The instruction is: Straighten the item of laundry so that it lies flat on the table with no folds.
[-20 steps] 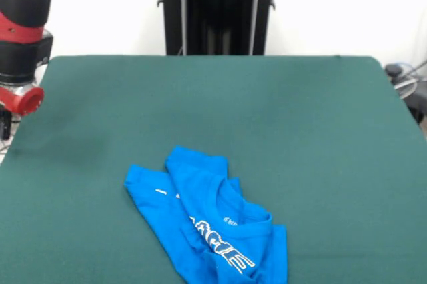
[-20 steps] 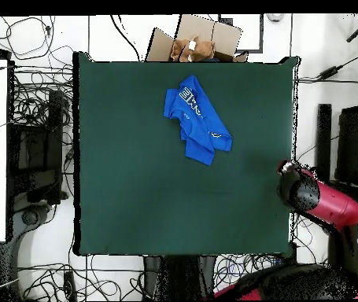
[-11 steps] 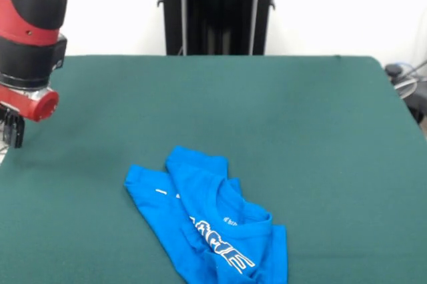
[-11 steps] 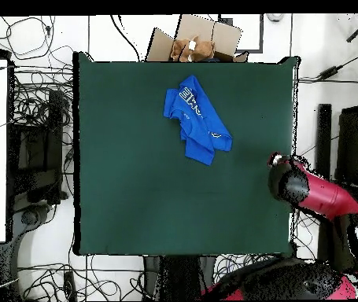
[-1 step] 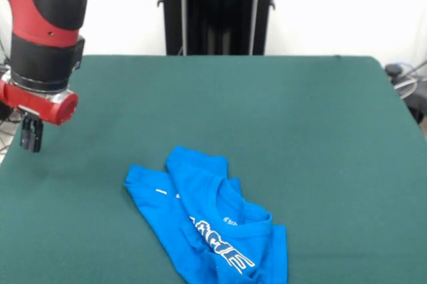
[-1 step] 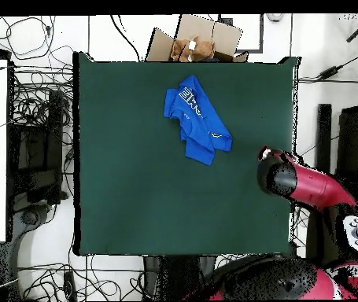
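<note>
T-shirt [image 5: 210, 227]: crumpled on the table [image 5: 300, 137], near the front view's lower edge and left of the middle; well apart from the other three edges.
Gripper [image 5: 31, 139]: over the table's left edge in the front view, apart from the T-shirt.
Cardboard box [image 6: 196, 39]: off the table, just beyond the edge nearest the T-shirt.

One camera sits low and close at one side of the table [image 5: 313, 117] and looks across its green top. The other hangs high above the table [image 6: 134, 197], looking straight down. Only the latter shows the whole green top.
</note>
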Tool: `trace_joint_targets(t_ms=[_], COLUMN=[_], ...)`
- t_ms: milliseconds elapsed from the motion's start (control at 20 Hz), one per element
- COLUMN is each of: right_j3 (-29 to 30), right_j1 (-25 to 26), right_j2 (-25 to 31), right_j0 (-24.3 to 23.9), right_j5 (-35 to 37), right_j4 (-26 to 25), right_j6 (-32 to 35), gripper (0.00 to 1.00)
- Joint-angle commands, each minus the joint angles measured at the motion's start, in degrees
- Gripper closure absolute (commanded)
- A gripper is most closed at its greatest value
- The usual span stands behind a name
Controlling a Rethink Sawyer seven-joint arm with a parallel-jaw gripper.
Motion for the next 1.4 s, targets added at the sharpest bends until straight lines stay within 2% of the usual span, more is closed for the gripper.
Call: trace_joint_targets(t_ms=[50,250,450,700,850,1150,1400], right_j3=[1.07,0.96,0.14,-1.34,-1.96,-1.57,-0.76], right_j1=[-0.02,0.53,1.46,3.93,5.7,8.64,10.74], right_j2=[1.7,0.51,-1.94,-4.7,-5.85,-7.1,-5.59], right_j0=[4.8,7.21,11.57,16.71,17.98,17.65,15.08], right_j5=[7.4,7.07,7.65,6.89,5.2,0.88,-3.88], right_j4=[0.46,1.54,3.58,7.45,9.72,11.27,10.6], right_j6=[3.9,6.84,10.56,14.7,15.23,13.37,11.71], gripper=[1.0,1.0,1.0,1.0,1.0,1.0,1.0])
